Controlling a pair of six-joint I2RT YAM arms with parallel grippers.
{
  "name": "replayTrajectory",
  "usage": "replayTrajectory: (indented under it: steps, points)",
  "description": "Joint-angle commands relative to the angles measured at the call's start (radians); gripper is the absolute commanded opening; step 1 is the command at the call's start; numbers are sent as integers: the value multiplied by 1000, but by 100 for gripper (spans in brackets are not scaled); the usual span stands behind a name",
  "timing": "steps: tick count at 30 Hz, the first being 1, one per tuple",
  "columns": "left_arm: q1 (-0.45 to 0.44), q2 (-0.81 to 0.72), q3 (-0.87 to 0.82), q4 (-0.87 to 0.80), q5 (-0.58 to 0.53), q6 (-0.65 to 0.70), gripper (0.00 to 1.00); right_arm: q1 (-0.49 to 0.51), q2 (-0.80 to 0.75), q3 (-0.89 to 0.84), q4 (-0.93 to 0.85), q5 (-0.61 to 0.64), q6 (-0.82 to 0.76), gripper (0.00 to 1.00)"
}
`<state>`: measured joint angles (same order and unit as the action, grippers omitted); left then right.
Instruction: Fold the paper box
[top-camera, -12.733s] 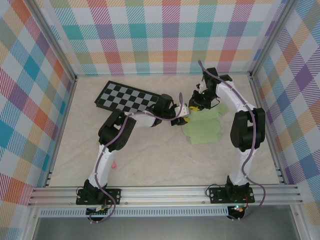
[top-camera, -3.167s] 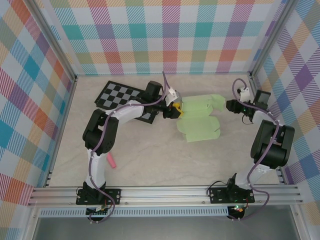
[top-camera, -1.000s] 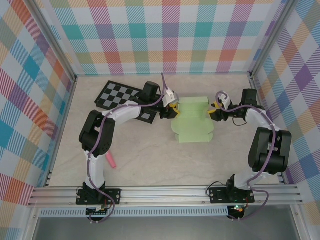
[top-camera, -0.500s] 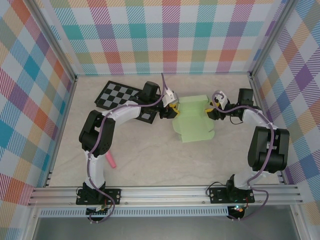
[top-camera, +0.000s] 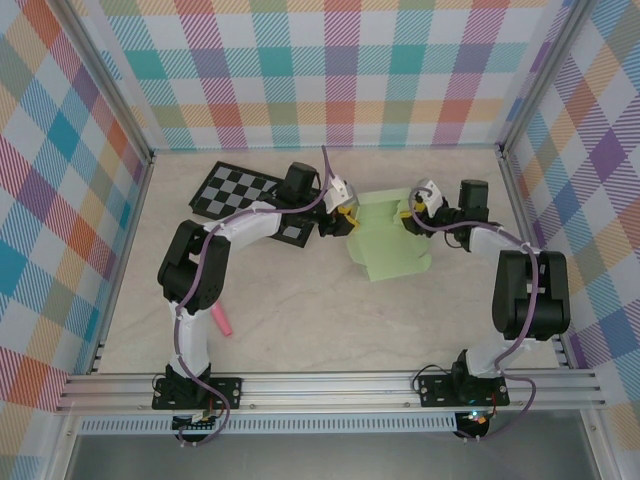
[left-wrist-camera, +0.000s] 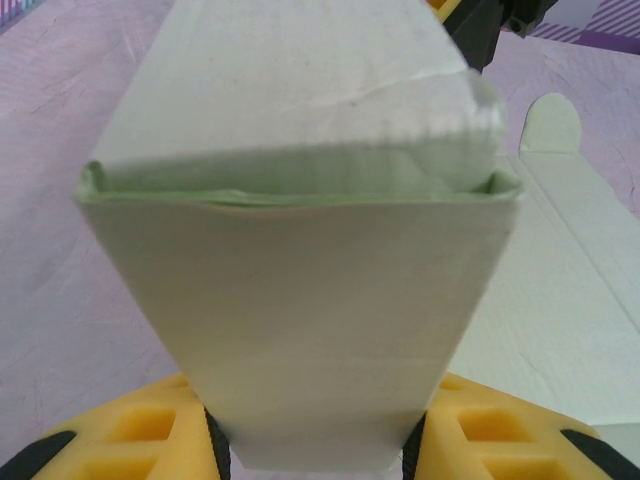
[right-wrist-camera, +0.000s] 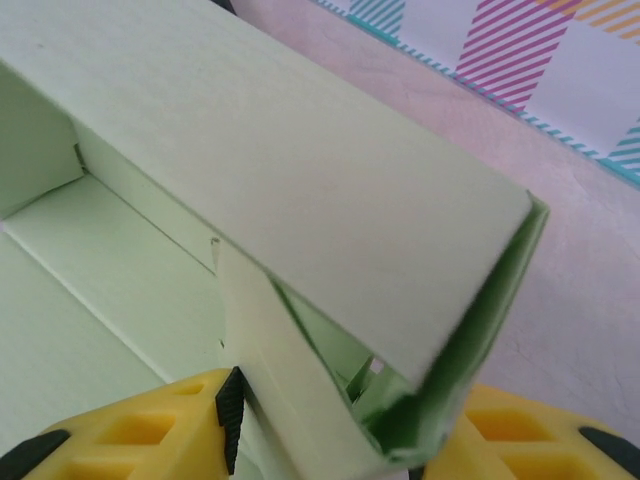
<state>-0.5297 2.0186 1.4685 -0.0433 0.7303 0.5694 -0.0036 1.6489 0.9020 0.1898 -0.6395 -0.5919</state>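
Observation:
The pale green paper box (top-camera: 388, 248) lies mid-table, its far part folded up into a hollow sleeve. My left gripper (top-camera: 349, 216) reaches in from the left and is shut on the sleeve's left end. In the left wrist view the card (left-wrist-camera: 300, 300) fills the gap of that gripper (left-wrist-camera: 315, 445), and both yellow fingers (left-wrist-camera: 130, 430) press its sides. My right gripper (top-camera: 409, 214) comes from the right. In the right wrist view the gripper (right-wrist-camera: 330, 445) is closing on the sleeve's raised wall and corner (right-wrist-camera: 300, 170), with the open flat panel (right-wrist-camera: 90, 260) to the left.
A black-and-grey checkerboard (top-camera: 245, 193) lies at the back left, partly under the left arm. A small pink object (top-camera: 223, 322) sits near the left arm's lower link. The plaid walls stand close behind, and the aluminium rail (top-camera: 330, 385) runs along the near edge.
My right gripper has moved left to the box's right end and is closing on its raised wall. The box's far part has folded up tighter. The left gripper has kept its hold.

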Motion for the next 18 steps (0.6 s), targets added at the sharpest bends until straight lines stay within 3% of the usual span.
replayTrajectory:
  steps: [1,9,14,18]
  points:
    - [-10,-5,-8,56,40,-12,34,36,9,-37,196,128,160,47]
    - [-22,-21,-19,59,23,-25,34,89,32,-42,301,279,339,44]
    - [-35,-21,-30,68,11,-37,34,128,38,-48,349,416,446,28]
    - [-43,-26,-43,97,4,-68,34,155,46,-47,346,527,444,19]
